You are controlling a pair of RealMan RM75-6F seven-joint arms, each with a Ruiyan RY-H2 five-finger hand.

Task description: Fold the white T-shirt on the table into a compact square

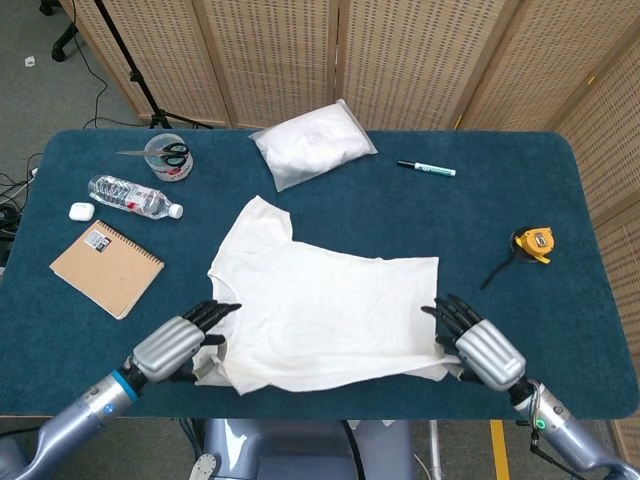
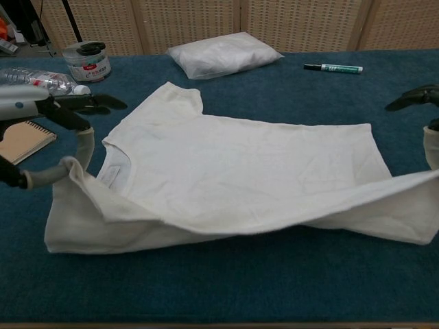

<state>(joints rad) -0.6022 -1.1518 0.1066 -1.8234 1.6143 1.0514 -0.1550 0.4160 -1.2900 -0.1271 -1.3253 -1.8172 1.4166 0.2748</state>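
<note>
The near edge of the T-shirt (image 1: pixel 320 310) is lifted, so the part under the fold is hidden. In the chest view, the right hand (image 2: pixel 422 99) is cut off by the picture's edge, and only dark fingertips (image 2: pixel 405 101) are seen. The left hand (image 2: pixel 65 110) is partly cut off too. The words on the pen (image 1: pixel 426 168) are too small to be read.

Holding the T-shirt (image 1: pixel 325 300) at both near corners: left hand (image 1: pixel 180 343), right hand (image 1: pixel 480 345). Near edge lifted, rumpled. Partly folded on the table (image 1: pixel 560 230).
</note>
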